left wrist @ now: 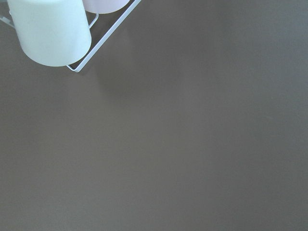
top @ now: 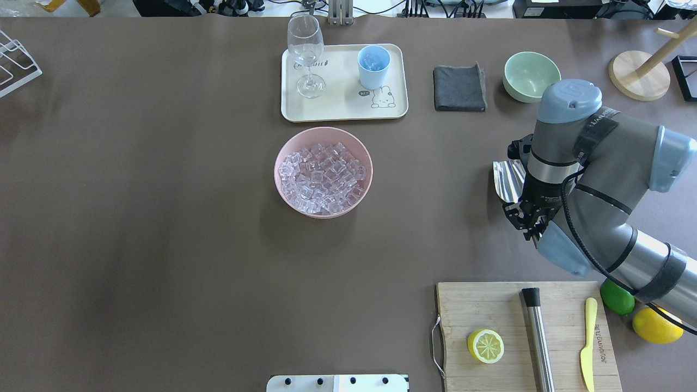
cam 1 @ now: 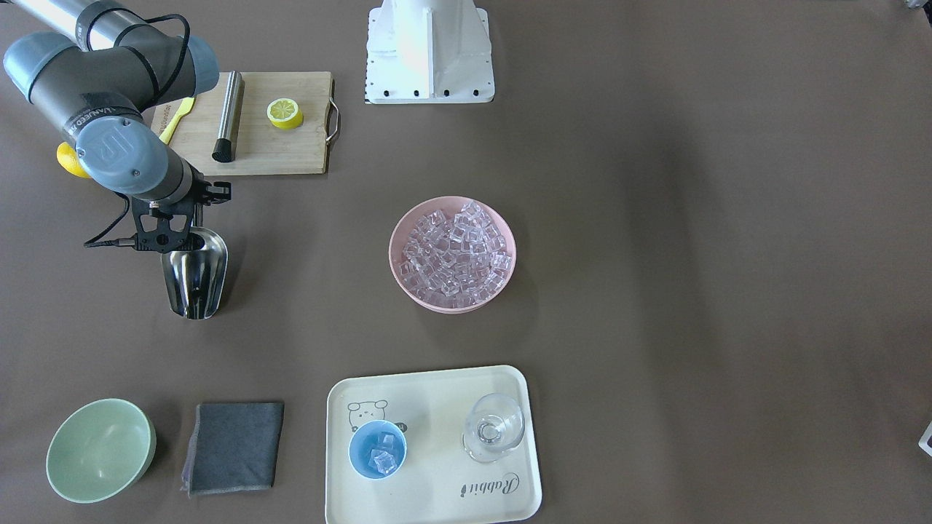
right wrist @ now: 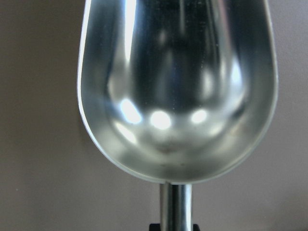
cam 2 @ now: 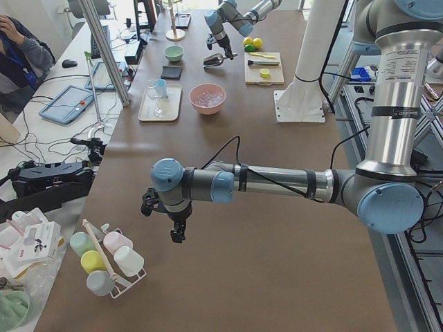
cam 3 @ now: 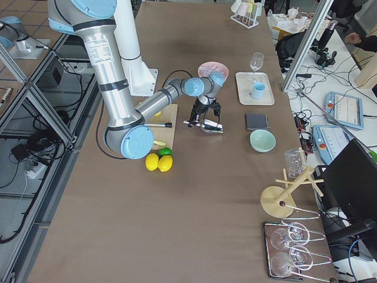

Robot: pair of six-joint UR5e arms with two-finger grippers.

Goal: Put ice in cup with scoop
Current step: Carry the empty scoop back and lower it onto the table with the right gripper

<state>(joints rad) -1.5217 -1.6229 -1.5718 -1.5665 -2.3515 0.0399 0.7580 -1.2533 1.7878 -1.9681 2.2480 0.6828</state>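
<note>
The steel scoop (cam 1: 195,280) hangs low over the table on the robot's right side, its trough empty in the right wrist view (right wrist: 175,91). My right gripper (cam 1: 173,234) is shut on its thin handle (right wrist: 174,207). The ice (cam 1: 455,255) fills a pink bowl (cam 1: 393,251) at the table's middle. The light-blue cup (cam 1: 377,450) stands on a cream tray (cam 1: 437,495) and holds a few cubes; it also shows in the overhead view (top: 373,66). My left gripper (cam 2: 178,232) hovers far off at the table's left end; I cannot tell if it is open.
A clear wine glass (cam 1: 494,428) stands on the tray beside the cup. A grey cloth (cam 1: 233,447) and a pale green bowl (cam 1: 100,450) lie beyond the scoop. A cutting board (cam 1: 284,153) carries a steel rod (cam 1: 228,116) and a lemon half (cam 1: 285,113).
</note>
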